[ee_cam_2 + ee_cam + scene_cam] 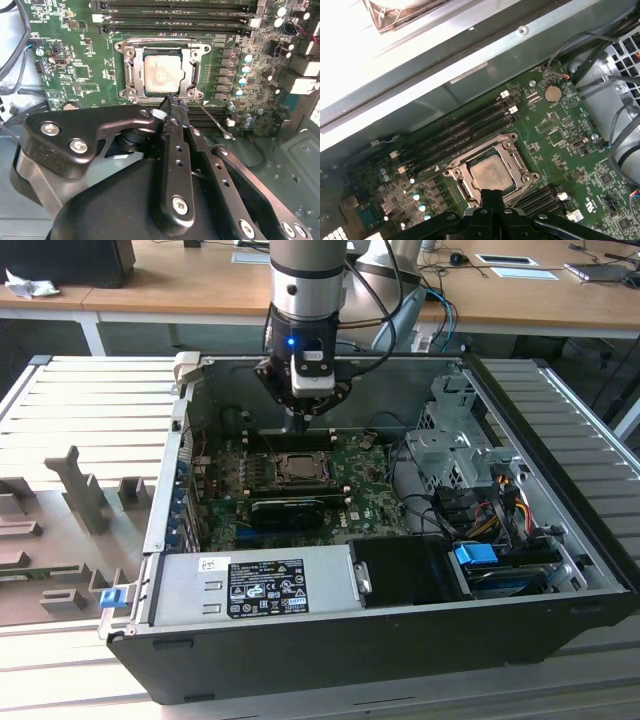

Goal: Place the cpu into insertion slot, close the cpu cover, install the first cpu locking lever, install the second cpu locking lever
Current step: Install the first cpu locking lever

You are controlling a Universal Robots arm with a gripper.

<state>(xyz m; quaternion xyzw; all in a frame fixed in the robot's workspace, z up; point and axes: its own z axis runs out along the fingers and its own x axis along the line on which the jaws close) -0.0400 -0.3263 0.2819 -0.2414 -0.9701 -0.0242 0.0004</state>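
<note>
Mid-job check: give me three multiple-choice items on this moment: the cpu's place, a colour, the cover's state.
1. Where is the cpu?
A) in the insertion slot
B) on the power supply
C) outside the case

2. What colour is the motherboard?
A) red
B) green
C) white

3. How does the cpu cover stand?
A) upright, swung open
B) taken off
C) lying flat around the cpu

Answers:
1 A: in both wrist views the pale chip sits within the socket's metal rim.
2 B: the board is green all around the socket.
3 C: the frame lies flat, and the chip shows through its window.
</note>
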